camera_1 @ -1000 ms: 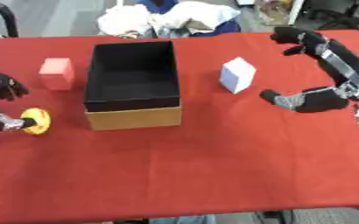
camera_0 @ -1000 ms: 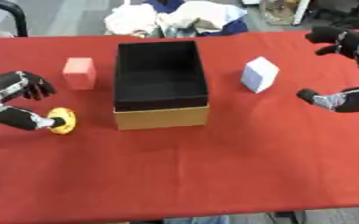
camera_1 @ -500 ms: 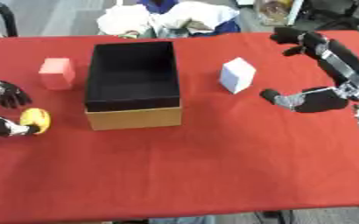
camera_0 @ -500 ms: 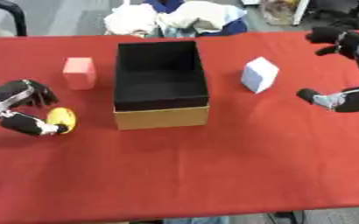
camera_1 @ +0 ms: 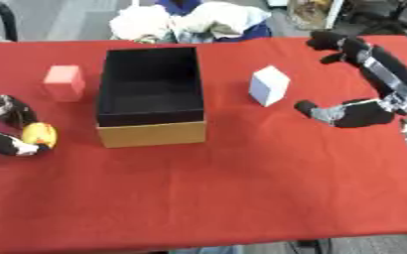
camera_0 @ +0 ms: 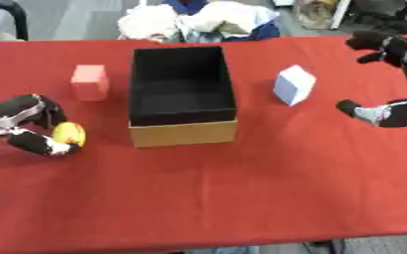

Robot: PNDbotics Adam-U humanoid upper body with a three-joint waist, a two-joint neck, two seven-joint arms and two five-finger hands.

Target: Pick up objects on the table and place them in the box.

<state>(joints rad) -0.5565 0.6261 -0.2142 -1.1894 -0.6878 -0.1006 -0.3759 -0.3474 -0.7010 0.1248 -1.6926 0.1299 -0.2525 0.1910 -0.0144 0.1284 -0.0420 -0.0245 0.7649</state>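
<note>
The left hand (camera_0: 25,126) rests on the red tabletop (camera_0: 241,198) at the left, fingers curled around the yellow object (camera_0: 69,134). The right hand (camera_1: 350,111) is released, right of the white cube (camera_1: 269,85). The pink cube (camera_0: 90,82) sits left of the open box (camera_0: 182,131).

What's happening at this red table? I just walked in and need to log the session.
A humanoid robot is clearing things from the table into the open box, which looks empty so far. Its left hand is curled around a small yellow object at the left edge, on or just above the cloth. A pink block sits left of the box and a white block right of it, both untouched. The right hand hovers just right of the white block.
</note>
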